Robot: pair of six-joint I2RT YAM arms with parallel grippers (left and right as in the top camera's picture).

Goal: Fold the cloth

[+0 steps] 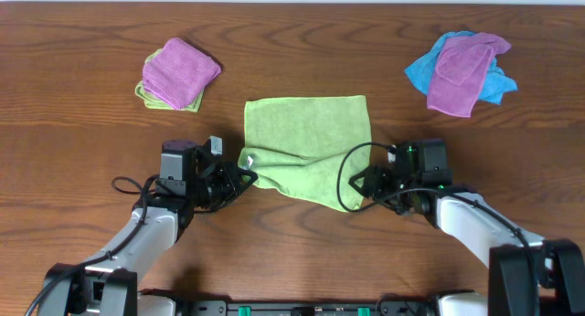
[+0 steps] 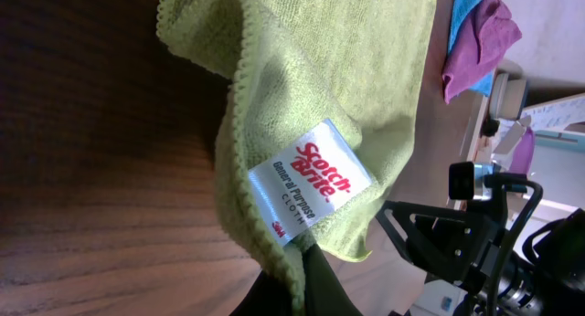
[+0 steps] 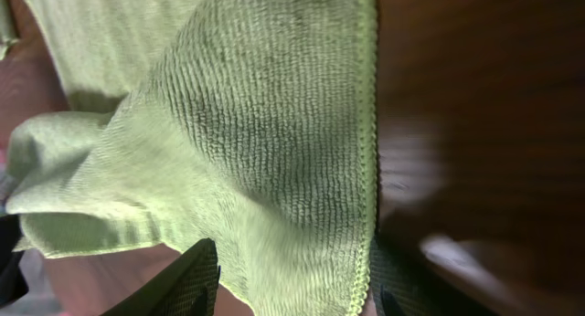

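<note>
The lime-green cloth [image 1: 306,138] lies at the middle of the table, its near edge rumpled and slanted. My left gripper [image 1: 245,177] is shut on the cloth's near left corner. In the left wrist view the cloth [image 2: 320,69] rises from between the fingers [image 2: 302,275] and shows its white tag [image 2: 309,190]. My right gripper [image 1: 358,184] is at the cloth's near right corner. In the right wrist view its fingers [image 3: 292,279] stand wide apart, with the cloth [image 3: 265,142] and its stitched edge between them.
A purple cloth [image 1: 180,71] lies on another green cloth [image 1: 149,95] at the back left. A purple cloth [image 1: 462,74] lies on a bright blue cloth [image 1: 419,71] at the back right. That pair also shows in the left wrist view [image 2: 480,42].
</note>
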